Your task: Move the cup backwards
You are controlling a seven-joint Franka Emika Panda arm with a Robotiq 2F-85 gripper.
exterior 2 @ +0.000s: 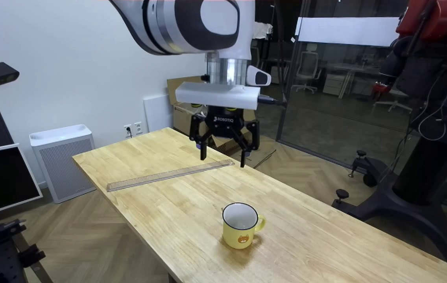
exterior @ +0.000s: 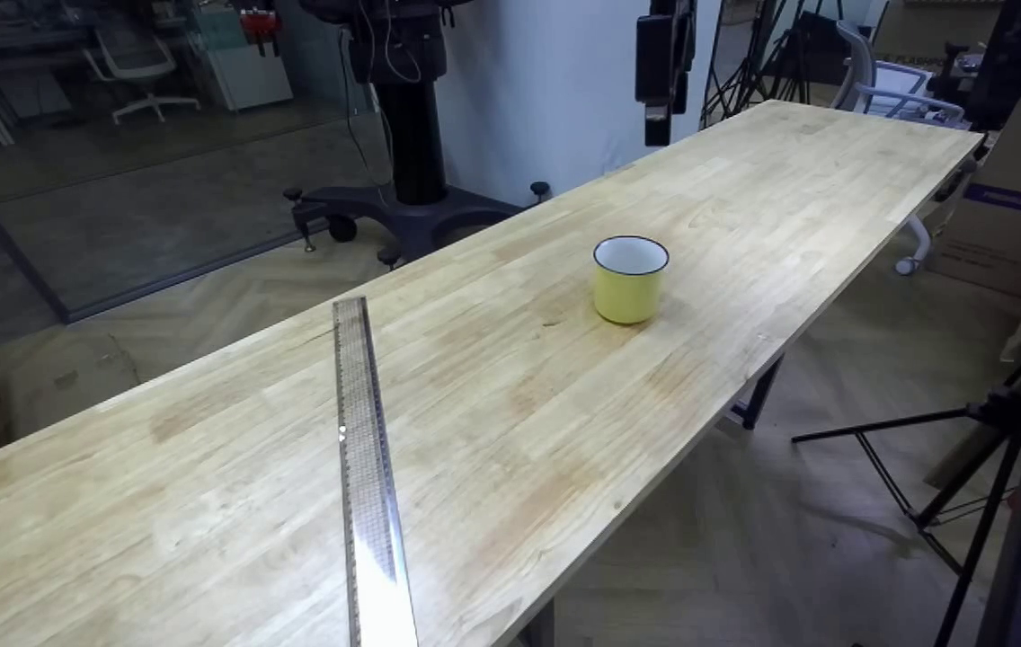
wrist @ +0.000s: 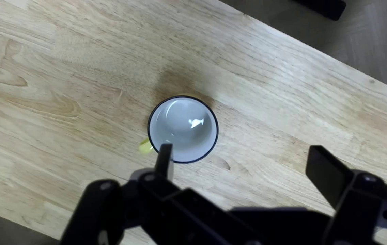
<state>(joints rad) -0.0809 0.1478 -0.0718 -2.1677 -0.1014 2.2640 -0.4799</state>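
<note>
A gripper hangs aloft, jaws spread wide and holding nothing; in the wrist view a yellow cup stands upright at 10 o'clock from it, handle at 8, on a table. The approach appears in hand; the next move likely calls for centring over the cup, then lowering.

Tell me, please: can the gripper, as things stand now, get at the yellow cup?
Probably yes: the gripper is open, and no object shows between it and the yellow cup. It would likely need to shift first: in the wrist view the cup is not centred between the fingers.
</note>
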